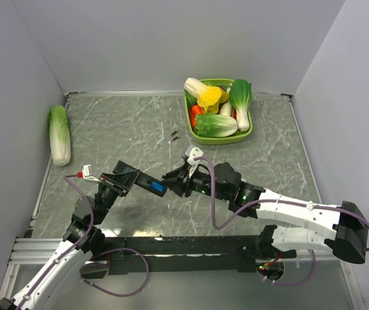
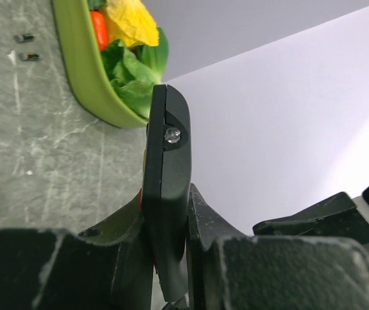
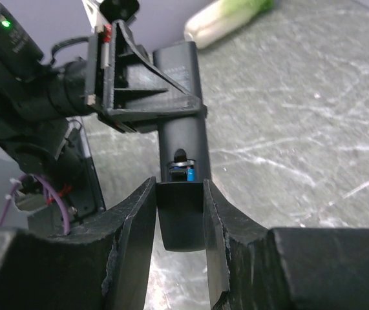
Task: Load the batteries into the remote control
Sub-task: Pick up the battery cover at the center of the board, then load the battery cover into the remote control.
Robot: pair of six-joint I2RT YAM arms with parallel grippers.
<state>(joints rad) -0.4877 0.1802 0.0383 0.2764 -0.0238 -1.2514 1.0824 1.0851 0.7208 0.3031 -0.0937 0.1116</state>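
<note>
Over the grey table (image 1: 119, 123), both arms meet in the middle, and neither has a free hand. The left gripper (image 2: 165, 213) is clenched edge-on around the remote (image 3: 183, 132). The right gripper (image 3: 179, 194) has a finger against each side of a separate black piece, likely the battery cover, at the remote's near end.

That's the relation that matters. The remote hangs in the air, its long axis running from one gripper straight to the other. The right gripper sits at the battery end and the left holds further up the body. The open bay faces upward and is nearest the right fingers.

Now the count. Two arms and one green basket (image 1: 223, 141) of vegetables at the back. One loose cabbage (image 1: 59, 134) lies by the left wall. There's one black remote. I can see one blue battery (image 3: 188, 173), seated in the bay just past the right fingertips. I can't find a second one anywhere, so it's hidden or out of shot. Two dark bits (image 1: 174, 135) lie on the table near the basket.

My read is that one hand will have to let go before anything else gets fetched.
</note>
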